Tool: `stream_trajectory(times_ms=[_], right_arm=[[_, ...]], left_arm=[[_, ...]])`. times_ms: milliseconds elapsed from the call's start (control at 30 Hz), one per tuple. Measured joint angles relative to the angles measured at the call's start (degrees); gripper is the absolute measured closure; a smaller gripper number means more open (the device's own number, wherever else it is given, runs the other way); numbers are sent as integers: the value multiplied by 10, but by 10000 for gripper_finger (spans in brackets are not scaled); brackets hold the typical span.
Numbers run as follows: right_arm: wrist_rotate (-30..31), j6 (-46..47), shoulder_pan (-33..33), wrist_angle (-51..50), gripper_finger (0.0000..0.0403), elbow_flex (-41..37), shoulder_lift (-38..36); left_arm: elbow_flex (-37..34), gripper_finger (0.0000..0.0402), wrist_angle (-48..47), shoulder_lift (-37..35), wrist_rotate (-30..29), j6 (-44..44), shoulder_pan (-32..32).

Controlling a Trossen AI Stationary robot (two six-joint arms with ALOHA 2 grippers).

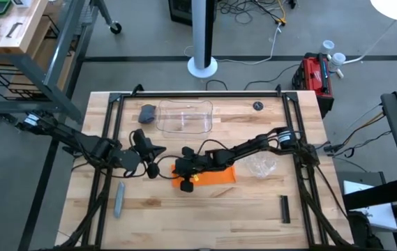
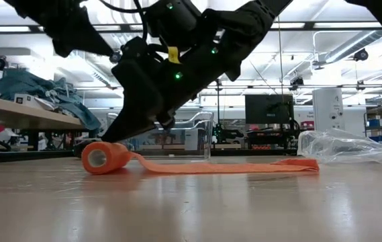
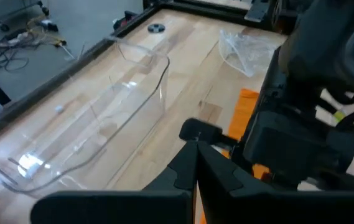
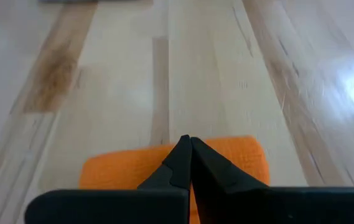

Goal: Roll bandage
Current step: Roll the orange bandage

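Note:
The orange bandage (image 1: 215, 176) lies on the table's middle. Its left end is rolled into a small roll (image 2: 103, 156), and the rest stretches flat toward the right (image 2: 244, 165). My right gripper (image 4: 186, 142) reaches in from the right, slanting down, and is shut on top of the roll. My left gripper (image 3: 195, 144) is shut and holds nothing. It hangs above the table just left of the roll (image 1: 158, 155). My right gripper rests the tips of its shut fingers (image 2: 115, 136) on the top of the bandage's rolled end (image 4: 239, 158), coming from the table's right and slanting down. The roll sits on the table, its open end toward the near edge, with the unrolled strip flat to its right.
A clear plastic tray (image 1: 184, 117) and a grey lump (image 1: 147, 113) sit at the far side. A crumpled clear wrapper (image 1: 261, 166) lies at the strip's right end. Near the front are a grey stick (image 1: 119, 199) and a black bar (image 1: 285, 209).

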Motion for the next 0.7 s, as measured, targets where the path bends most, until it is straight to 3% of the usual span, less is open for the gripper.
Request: stream_trajectory(times_ms=[700], right_arm=[[5,13,3,-81,403,2,-12]], left_arm=[[-64,401,-3,0,17,-79,0]])
